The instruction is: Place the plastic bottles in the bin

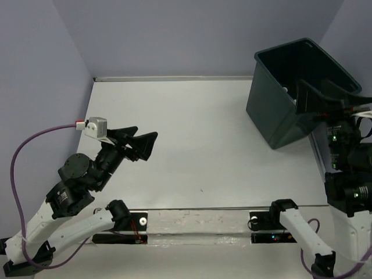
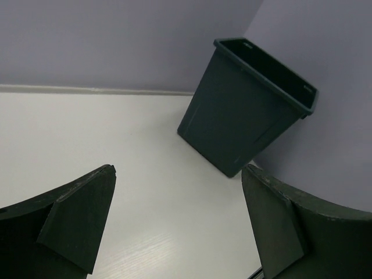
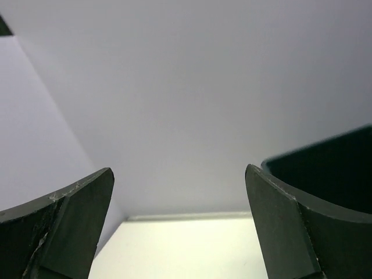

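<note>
A white table [image 1: 203,128] stands between pale lilac walls, with two black-and-white robot arms fixed at its near edge. The bin [image 1: 273,116], a big dark green tub, stands at the far right corner of the table, close to the right wall. No plastic bottles are visible anywhere on the table. A small pale shape [image 1: 285,90] shows deep inside the bin and may be one of the bottles, but it is too small to tell. The left gripper [image 1: 145,135] hovers over the left side of the table, well apart from the bin, its fingers spread wide and holding nothing. The right gripper [image 3: 179,170] is raised at the bin's near rim, its fingers also spread wide and empty. The job looks close to done, if not finished. The main risk I see is on the right: the gripper sits so near the rim that pulling back carelessly could hook it and drag or tip the bin, spilling whatever is inside.
</note>
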Controlling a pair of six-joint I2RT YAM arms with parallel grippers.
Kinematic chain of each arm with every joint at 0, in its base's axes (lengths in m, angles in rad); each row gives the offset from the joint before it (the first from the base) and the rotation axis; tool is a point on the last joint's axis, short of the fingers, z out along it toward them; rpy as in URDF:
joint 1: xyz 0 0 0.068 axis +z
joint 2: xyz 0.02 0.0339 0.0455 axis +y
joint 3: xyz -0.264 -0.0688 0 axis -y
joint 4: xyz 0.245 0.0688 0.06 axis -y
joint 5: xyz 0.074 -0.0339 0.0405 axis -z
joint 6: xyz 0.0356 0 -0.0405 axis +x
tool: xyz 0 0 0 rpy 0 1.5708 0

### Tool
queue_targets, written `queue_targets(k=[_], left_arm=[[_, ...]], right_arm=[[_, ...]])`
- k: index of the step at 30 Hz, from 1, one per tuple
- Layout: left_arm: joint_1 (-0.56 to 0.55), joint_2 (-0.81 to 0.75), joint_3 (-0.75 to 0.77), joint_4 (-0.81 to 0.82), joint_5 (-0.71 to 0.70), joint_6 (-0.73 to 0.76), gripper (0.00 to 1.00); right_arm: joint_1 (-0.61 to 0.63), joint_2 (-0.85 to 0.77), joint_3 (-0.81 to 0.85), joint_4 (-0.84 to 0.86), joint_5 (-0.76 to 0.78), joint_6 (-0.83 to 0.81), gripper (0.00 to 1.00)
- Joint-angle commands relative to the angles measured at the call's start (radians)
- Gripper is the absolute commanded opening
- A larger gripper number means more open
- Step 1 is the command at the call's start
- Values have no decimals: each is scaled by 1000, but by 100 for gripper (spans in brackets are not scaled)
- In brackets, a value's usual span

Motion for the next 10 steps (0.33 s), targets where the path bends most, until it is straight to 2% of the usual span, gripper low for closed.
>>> queue_targets(k=[1,7,10], left_arm=[[2,36,106,140,42,70,99],[2,102,224,158,57,136,99],[4,113,226,194,28,146,99]], right_arm=[[-5,-124,-166,-70,-197,124,100],[-5,-315,-310,-97,-197,128,100],[-5,-323,-303,-116,-186,109,100]])
